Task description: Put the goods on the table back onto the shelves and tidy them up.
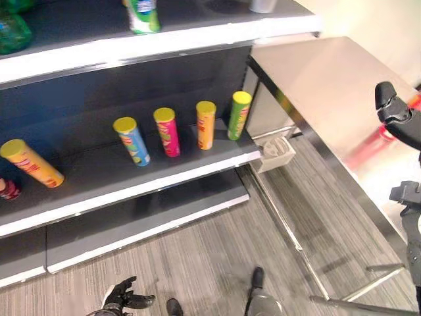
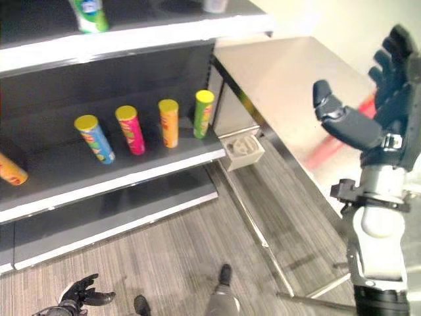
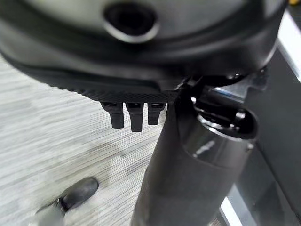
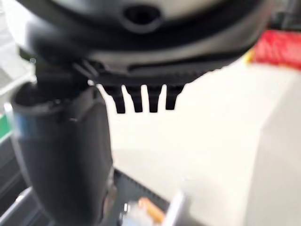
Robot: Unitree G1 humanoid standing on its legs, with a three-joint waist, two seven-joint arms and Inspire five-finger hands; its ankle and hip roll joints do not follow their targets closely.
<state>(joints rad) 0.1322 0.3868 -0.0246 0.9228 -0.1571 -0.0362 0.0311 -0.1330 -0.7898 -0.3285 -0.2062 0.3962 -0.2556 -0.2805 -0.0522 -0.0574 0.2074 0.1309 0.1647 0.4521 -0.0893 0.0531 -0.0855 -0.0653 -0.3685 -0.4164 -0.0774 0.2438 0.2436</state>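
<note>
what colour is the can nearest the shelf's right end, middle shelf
Green, with a yellow lid; the can shows best in the left eye view.

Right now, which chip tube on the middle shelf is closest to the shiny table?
The green tube, standing at the right end of the row on the middle shelf. The orange, pink and blue tubes stand farther left, away from the table.

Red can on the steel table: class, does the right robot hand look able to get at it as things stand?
Probably yes: the right robot hand is open off to the side of the red can, with bare steel table around it and nothing between.
</note>
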